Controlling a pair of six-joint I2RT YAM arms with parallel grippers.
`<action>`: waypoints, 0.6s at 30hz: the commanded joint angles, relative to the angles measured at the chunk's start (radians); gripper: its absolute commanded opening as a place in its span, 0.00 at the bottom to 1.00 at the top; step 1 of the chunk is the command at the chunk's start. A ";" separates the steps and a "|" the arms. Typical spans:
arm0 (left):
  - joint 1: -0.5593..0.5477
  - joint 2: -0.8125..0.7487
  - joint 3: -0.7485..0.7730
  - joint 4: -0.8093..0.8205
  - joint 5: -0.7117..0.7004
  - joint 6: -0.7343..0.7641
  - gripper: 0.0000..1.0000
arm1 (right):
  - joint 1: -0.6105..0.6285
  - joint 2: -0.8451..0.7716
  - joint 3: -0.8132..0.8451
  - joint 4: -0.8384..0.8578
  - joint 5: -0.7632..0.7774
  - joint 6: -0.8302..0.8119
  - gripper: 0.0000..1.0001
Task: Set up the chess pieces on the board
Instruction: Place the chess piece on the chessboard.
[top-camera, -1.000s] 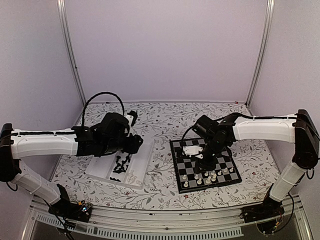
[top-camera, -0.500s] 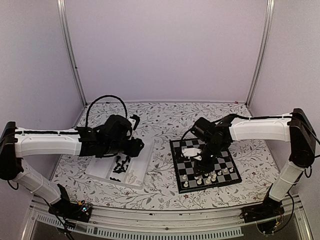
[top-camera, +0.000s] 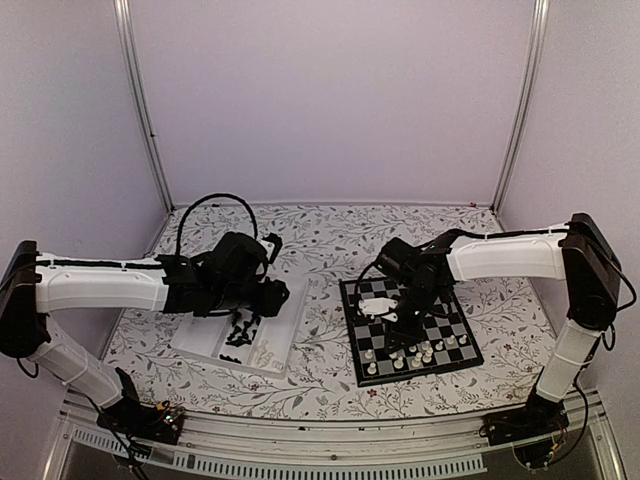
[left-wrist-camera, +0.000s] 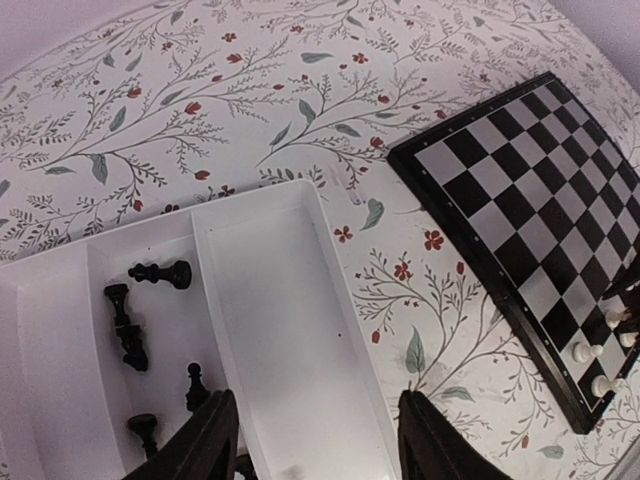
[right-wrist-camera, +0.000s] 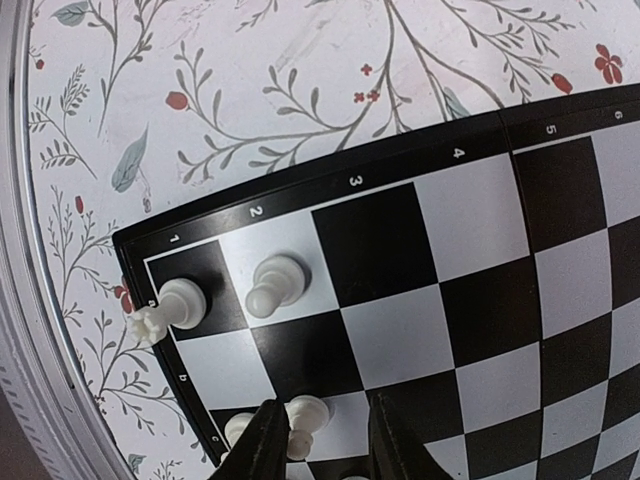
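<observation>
Several white chess pieces (right-wrist-camera: 275, 285) already stand along the near edge of the board (right-wrist-camera: 480, 230). The right gripper (right-wrist-camera: 325, 402) hangs low there, jaws slightly apart around a white pawn (right-wrist-camera: 305, 415) without pinching it, probably just seating it. The left gripper (left-wrist-camera: 315, 410) hovers partly open and empty over the clear tray (left-wrist-camera: 300, 330), where black pieces (left-wrist-camera: 160, 272) lie.

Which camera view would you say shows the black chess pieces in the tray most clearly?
The left wrist view: the black chess pieces lie individually visible in one compartment of the tray. The top external view shows them only as a small dark cluster; the right wrist view shows none.
</observation>
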 joint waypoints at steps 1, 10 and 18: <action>0.012 0.011 0.011 -0.001 0.007 -0.012 0.57 | 0.008 0.002 0.010 -0.009 0.026 0.008 0.30; 0.013 0.023 0.018 0.001 0.010 -0.009 0.57 | 0.008 -0.011 -0.006 -0.007 0.069 0.009 0.29; 0.011 0.014 0.023 -0.040 0.025 -0.007 0.55 | 0.000 -0.039 0.093 -0.050 -0.058 0.021 0.30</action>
